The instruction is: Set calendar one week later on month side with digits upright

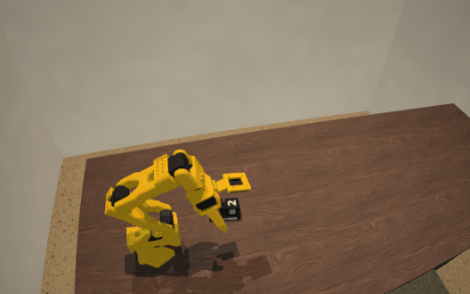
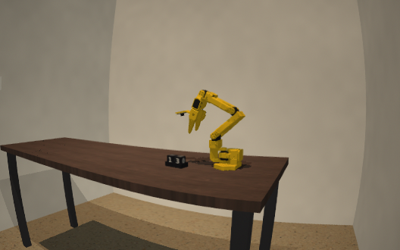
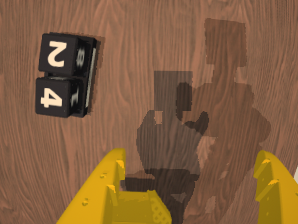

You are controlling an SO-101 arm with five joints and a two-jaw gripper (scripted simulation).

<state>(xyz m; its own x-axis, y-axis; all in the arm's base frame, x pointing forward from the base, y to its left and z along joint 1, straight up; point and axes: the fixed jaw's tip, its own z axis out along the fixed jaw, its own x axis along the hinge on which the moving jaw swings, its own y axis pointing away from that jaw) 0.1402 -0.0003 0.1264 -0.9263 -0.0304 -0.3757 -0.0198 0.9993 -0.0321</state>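
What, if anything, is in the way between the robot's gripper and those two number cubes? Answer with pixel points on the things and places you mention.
Nothing visible: the open gripper (image 1: 235, 213) (image 2: 192, 131) (image 3: 190, 159) hangs above the table, off to one side of the cubes (image 2: 176, 159) (image 3: 54, 75).

Along the table, dark brown wood grain; beneath the top, black legs. Behind it, plain beige-gray walls, meeting at corners. Under it, speckled tan floor and a dark gray-green mat. Over everything, soft, dim light.
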